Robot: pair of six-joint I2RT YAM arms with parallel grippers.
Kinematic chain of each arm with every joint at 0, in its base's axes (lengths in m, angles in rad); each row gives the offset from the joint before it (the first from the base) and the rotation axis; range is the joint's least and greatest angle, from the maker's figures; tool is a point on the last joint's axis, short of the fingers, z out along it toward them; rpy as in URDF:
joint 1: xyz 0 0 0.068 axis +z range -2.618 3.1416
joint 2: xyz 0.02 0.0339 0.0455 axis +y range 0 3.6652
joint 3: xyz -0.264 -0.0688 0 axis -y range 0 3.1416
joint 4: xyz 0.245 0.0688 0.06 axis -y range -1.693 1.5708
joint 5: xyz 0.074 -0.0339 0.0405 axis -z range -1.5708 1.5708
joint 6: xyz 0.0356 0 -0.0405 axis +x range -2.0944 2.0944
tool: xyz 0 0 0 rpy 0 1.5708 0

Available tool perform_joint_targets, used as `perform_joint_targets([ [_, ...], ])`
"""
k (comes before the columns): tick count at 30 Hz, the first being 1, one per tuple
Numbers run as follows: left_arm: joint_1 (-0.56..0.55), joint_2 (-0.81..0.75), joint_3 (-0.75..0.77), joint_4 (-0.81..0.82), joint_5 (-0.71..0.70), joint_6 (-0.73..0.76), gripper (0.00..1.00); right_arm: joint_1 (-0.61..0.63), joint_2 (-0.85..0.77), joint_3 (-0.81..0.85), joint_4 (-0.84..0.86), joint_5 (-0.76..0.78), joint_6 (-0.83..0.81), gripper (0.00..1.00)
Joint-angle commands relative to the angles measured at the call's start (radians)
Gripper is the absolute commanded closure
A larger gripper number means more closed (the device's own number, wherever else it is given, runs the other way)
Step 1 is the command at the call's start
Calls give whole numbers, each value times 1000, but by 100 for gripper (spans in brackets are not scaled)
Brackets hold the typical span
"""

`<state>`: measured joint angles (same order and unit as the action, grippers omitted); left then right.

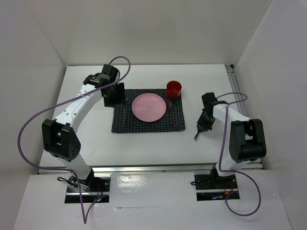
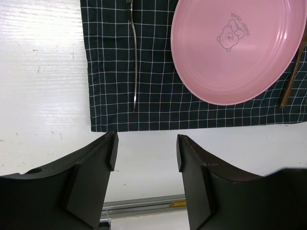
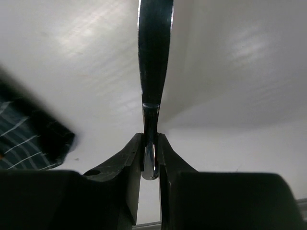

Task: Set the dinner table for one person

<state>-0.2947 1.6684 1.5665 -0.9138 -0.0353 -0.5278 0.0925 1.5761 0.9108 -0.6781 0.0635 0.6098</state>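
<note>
Cutlery step: our right claw (image 3: 151,139) pinches a metal utensil (image 3: 154,57) over the counter (image 1: 144,148), just right of the cloth (image 1: 177,122); left claw (image 2: 146,143) spread, empty, at its left. Next we'd lay it on the cloth's right edge.

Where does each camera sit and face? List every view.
Top external: overhead behind the robot, facing down at the flat white tabletop; left arm, right arm.
Left wrist: above the open left tool, facing the navy checked cloth and round pink plate.
Right wrist: behind the right tool, shut on a shiny metal utensil, over tabletop.
All share the cloth.
</note>
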Motion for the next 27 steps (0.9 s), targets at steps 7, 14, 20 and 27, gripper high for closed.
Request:
perform_joint_targets([
  [7, 6, -41, 18, 7, 14, 3, 32, 116, 13, 226, -57, -48, -186, 100],
  [14, 6, -41, 27, 7, 5, 3, 32, 266, 197, 401, -57, -36, -186, 100],
  [20, 6, -41, 27, -2, -14, 3, 32, 289, 359, 529, -48, -36, -223, 100],
  [27, 6, -50, 18, -2, -23, 3, 32, 308, 462, 586, -38, 18, -248, 99],
])
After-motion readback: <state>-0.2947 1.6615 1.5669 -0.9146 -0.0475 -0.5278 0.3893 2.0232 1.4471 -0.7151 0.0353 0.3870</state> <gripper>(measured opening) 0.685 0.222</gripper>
